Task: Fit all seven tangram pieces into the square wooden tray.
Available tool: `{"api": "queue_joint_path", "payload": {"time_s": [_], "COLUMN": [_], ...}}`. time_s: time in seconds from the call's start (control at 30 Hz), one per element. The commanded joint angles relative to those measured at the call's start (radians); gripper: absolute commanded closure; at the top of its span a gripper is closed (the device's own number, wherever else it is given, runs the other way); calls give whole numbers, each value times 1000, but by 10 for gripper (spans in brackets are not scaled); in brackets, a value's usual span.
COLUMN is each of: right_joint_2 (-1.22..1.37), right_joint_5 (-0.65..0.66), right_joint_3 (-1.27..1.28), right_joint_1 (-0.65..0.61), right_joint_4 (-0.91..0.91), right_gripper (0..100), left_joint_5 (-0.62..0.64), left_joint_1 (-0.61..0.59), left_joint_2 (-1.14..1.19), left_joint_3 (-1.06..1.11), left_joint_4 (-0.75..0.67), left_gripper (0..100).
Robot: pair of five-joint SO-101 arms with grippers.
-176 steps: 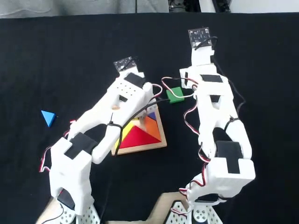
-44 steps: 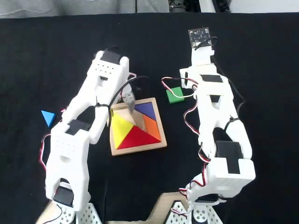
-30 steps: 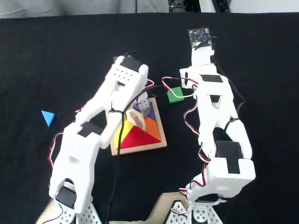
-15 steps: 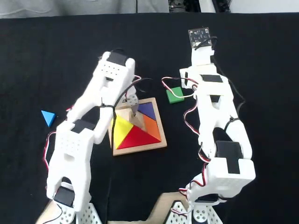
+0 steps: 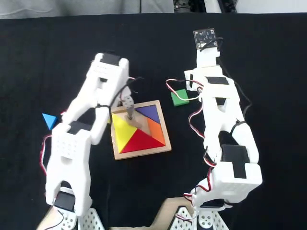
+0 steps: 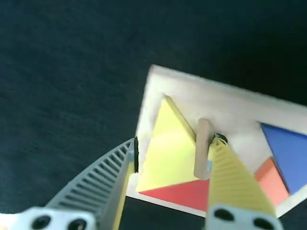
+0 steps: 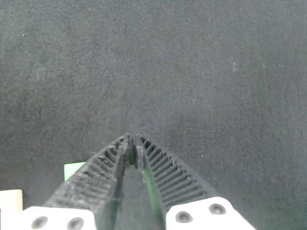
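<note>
Your left arm has swung back across the wooden tray point(image 5: 144, 149), so the left gripper point(image 6: 175, 146) now hangs spread wide astride the seated yellow triangle point(image 6: 168, 153), likely to nudge it flush, while the right gripper point(image 7: 130, 148) rests pinched shut, empty, near the green square point(image 5: 180, 97) outside.

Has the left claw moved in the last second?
Yes. The left gripper shifted across the wooden tray, away from the green square, toward the yellow triangle.
</note>
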Motion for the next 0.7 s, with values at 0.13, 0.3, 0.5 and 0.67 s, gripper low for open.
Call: {"api": "queue_joint_path", "payload": {"time_s": [0.13, 0.3, 0.5, 0.67], "right_joint_2": [-2, -2, -2, -2], "right_joint_5": [-6, -6, -6, -6], "right_joint_3": [-5, -5, -5, -5], "right_joint_1": [-11, -11, -11, -11], "right_joint_4": [-17, -17, -17, -17], "right_gripper": [987, 987, 987, 987], "left_joint_5": [0, 0, -2, -2], "left_joint_1": [-41, -42, -74, -67], "left_joint_2": [-187, -218, -212, -147], "left_joint_3": [65, 90, 133, 154], "left_joint_4": [12, 11, -8, -71], "left_gripper": [755, 755, 755, 755]}}
